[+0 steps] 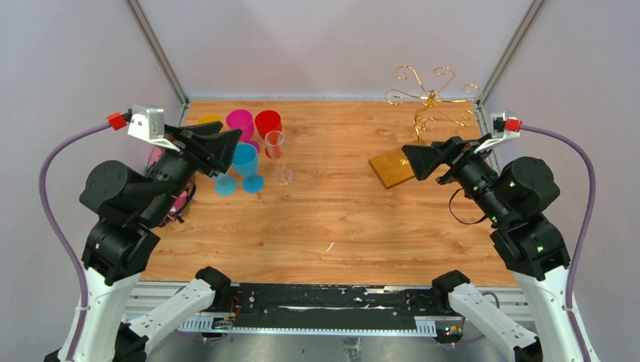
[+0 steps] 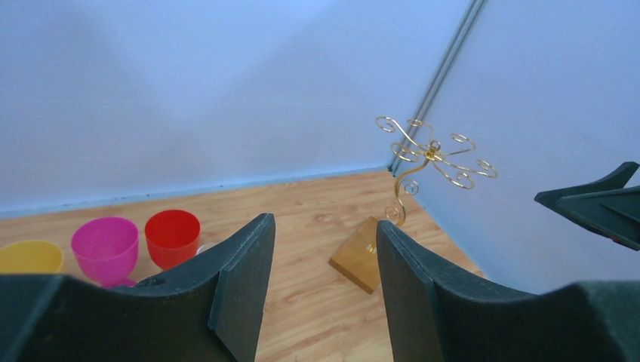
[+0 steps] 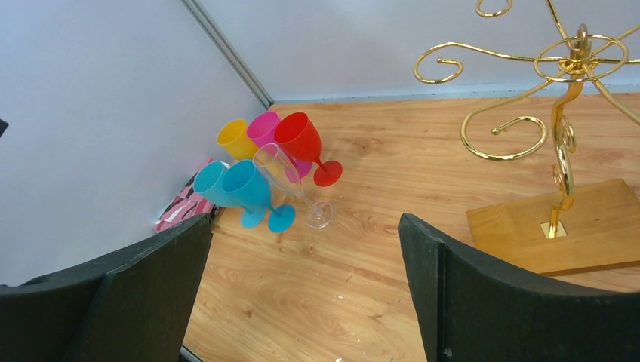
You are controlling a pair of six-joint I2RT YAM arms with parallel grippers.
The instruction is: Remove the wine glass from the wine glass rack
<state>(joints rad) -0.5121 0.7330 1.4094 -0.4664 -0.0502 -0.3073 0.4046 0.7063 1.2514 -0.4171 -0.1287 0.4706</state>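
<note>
Rack (image 1: pixel 391 169) stem vertical, clear wine glass (image 1: pixel 275 145) upright

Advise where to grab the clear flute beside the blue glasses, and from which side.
Grip the clear flute on its narrow bowl, just above the stem, coming in level from the open table side to its right. It stands upright at the cluster's edge. The blue glasses crowd its left and the red glass sits behind, so that side looks freest.
</note>
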